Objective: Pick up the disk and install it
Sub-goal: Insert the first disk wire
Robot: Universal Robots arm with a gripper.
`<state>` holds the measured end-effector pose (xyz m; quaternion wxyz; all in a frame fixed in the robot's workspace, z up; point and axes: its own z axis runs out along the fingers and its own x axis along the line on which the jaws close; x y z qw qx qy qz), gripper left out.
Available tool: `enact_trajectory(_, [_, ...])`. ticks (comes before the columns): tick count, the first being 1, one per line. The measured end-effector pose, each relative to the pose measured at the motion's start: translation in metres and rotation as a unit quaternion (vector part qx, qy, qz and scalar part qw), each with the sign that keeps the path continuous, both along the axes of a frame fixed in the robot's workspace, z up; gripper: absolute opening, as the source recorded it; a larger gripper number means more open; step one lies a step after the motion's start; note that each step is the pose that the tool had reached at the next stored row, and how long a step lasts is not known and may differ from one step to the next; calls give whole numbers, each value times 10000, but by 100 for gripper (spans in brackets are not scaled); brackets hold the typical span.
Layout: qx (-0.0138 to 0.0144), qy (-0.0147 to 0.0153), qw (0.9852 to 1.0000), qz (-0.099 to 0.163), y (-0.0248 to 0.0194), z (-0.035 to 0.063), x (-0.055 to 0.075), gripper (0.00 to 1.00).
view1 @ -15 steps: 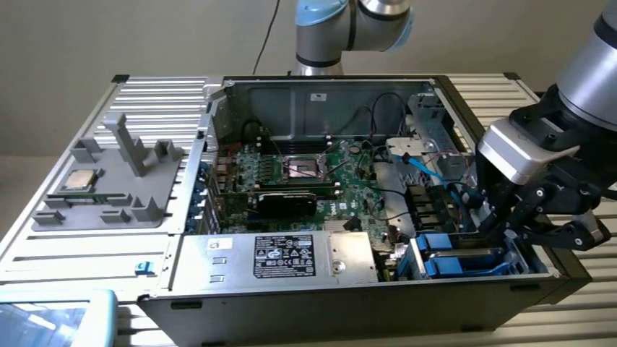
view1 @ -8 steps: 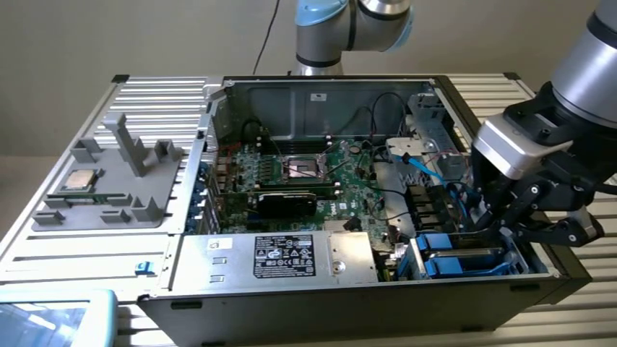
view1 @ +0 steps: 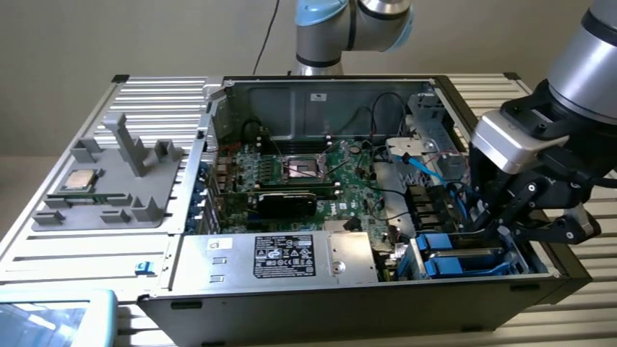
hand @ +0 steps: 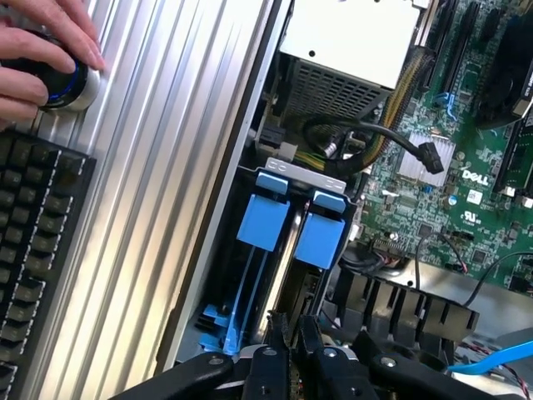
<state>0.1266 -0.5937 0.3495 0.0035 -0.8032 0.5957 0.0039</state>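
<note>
Closest in, seen from the wrist, the gripper [hand: 291,332] shows its black fingers [hand: 273,333] drawn in tight, with only a thin slit between the tips. Whether they nip anything I cannot tell. They hang just over the drive bay [hand: 304,171] in the corner of the open computer case [view1: 386,300].

In that bay the disk [hand: 319,240] stands on edge in its bright blue frame, right beside a second blue-framed one [hand: 262,221]. The two are so alike that I cannot say for certain which is which. Both are seated down in the bay, their blue tabs level with each other.

Beyond the bay lies the green motherboard [hand: 466,167], crossed by black cables. The silver power supply box [view1: 289,256] with its black label sits along the case's near wall in the exterior view.

From that view the arm [view1: 579,79] reaches in from the exterior view's right, and the gripper is low over the bay's edge. Well apart, on the exterior view's left, a gray tray [view1: 106,188] on the slatted table [view1: 58,256] carries a small square chip [view1: 77,181].

Next to the case, a person's hand [hand: 37,58] rests on a round knob [hand: 67,87] beside a black keyboard [hand: 33,242].
</note>
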Motion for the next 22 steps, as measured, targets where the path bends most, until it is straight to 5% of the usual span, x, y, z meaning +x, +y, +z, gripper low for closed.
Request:
enact_trajectory(2, [-38, 2, 10000, 0, 13, 0, 0, 17])
enact_trajectory(19, [-44, 3, 10000, 0, 30, 1, 0, 17])
enact_trajectory(22, [-103, 3, 9999, 0, 98, 0, 1, 17])
